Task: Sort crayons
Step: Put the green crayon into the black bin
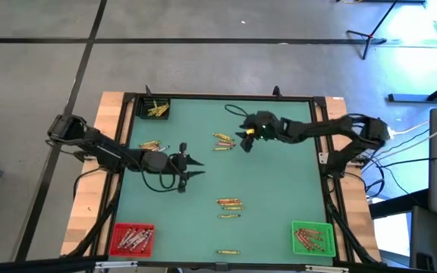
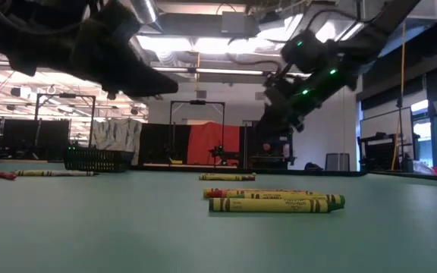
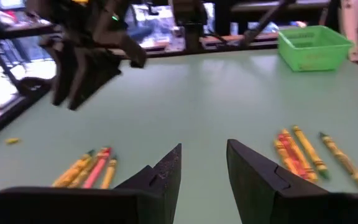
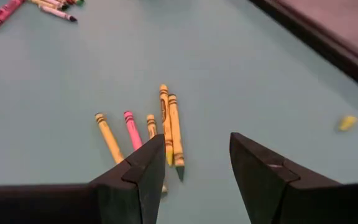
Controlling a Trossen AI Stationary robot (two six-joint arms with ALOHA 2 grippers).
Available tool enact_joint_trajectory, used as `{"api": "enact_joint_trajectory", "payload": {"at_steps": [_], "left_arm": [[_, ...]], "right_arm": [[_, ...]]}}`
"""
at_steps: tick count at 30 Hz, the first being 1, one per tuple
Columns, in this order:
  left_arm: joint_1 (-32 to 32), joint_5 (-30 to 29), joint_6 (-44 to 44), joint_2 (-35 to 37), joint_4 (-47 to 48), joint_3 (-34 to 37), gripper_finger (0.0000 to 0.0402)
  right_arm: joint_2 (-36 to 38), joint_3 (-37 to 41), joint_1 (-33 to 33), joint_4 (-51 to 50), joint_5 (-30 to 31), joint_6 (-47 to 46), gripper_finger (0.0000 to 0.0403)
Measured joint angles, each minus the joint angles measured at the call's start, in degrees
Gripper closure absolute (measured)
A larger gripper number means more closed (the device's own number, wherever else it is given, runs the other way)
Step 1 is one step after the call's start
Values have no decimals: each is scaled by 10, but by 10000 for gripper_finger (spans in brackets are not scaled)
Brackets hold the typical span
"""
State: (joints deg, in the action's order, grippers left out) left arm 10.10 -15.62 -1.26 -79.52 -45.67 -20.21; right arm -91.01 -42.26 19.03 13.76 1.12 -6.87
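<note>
Crayons lie in small clusters on the green mat: one cluster (image 1: 223, 141) at the middle far side, one (image 1: 231, 205) at the middle near side, one (image 1: 149, 144) at the left, and a single crayon (image 1: 227, 252) near the front edge. My right gripper (image 1: 246, 141) is open and empty above the mat, just right of the far cluster, which shows in the right wrist view (image 4: 166, 127). My left gripper (image 1: 192, 167) is open and empty at the middle left, fingers pointing toward the table's right; its wrist view (image 3: 204, 168) shows crayons (image 3: 300, 152) ahead.
A black bin (image 1: 155, 110) with yellow crayons stands at the far left corner, a red bin (image 1: 132, 239) at the near left, and a green bin (image 1: 312, 239) at the near right, each holding crayons. A small yellow bit (image 4: 347, 122) lies on the mat.
</note>
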Motion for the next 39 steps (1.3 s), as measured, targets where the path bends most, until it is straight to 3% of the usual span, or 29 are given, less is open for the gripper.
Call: {"api": "enact_joint_trajectory", "payload": {"at_steps": [5,13,34,39], "left_arm": [[-24,-1,-5,0,-35,17,289],[-49,-3,-7,0,-38,16,289],[-57,1,-84,0,-40,16,289],[-57,1,-83,0,-40,16,289]], "right_arm": [[-77,-58,14,-19,-32,21,227],[-175,-134,14,-73,-33,47,227],[-203,-143,12,-83,8,44,228],[-209,-144,12,-87,-3,57,269]]}}
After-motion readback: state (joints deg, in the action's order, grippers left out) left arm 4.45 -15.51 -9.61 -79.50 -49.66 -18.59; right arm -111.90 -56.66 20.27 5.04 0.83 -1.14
